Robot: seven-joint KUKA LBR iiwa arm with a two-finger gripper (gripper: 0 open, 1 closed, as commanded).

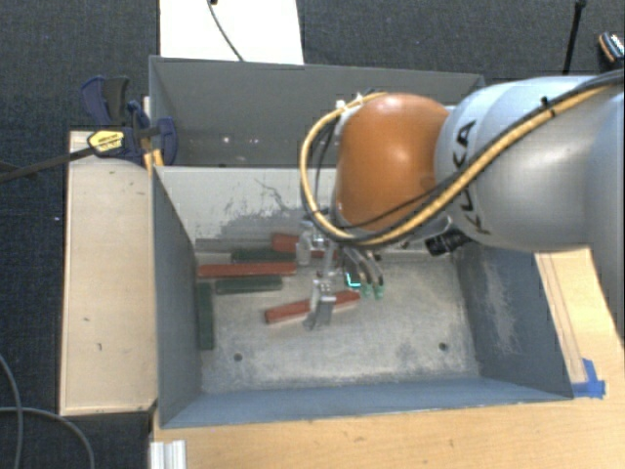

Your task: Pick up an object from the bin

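a grey metal bin point(322, 399) showed a bare, speckled stretch of floor along its near wall. just beyond it, about the middle of the floor, a red-brown bar point(283, 314) lay flat and slightly slanted, its left end toward the near wall and its right end toward the right wall. the gripper point(320, 309) sat low at this bar, a little right of its middle. whether it was spread or clamped on the bar could not be told, as the wrist crowded that spot.

along the left wall a dark green block point(203, 319) lay lengthwise, well apart from the gripper. farther back, toward the far-left corner, more bars lay close together: a short green bar point(249, 285), a long red bar point(234, 271) just beyond it, then a second green bar point(262, 255), and a red stub point(285, 242) nearest the far wall, its right end behind the wrist. over them hung the orange cover point(386, 159) with its looped cables point(312, 164), on the silver arm point(537, 174) reaching in across the right rim.

the red-brown bar looked stiff, light and unlikely to break, with flat painted faces that might prove a little slick. it lay clear of its neighbours, with floor free on both long sides. a hold across its narrow width near the middle seemed soundest, since one taken at an end would likely let it tip.
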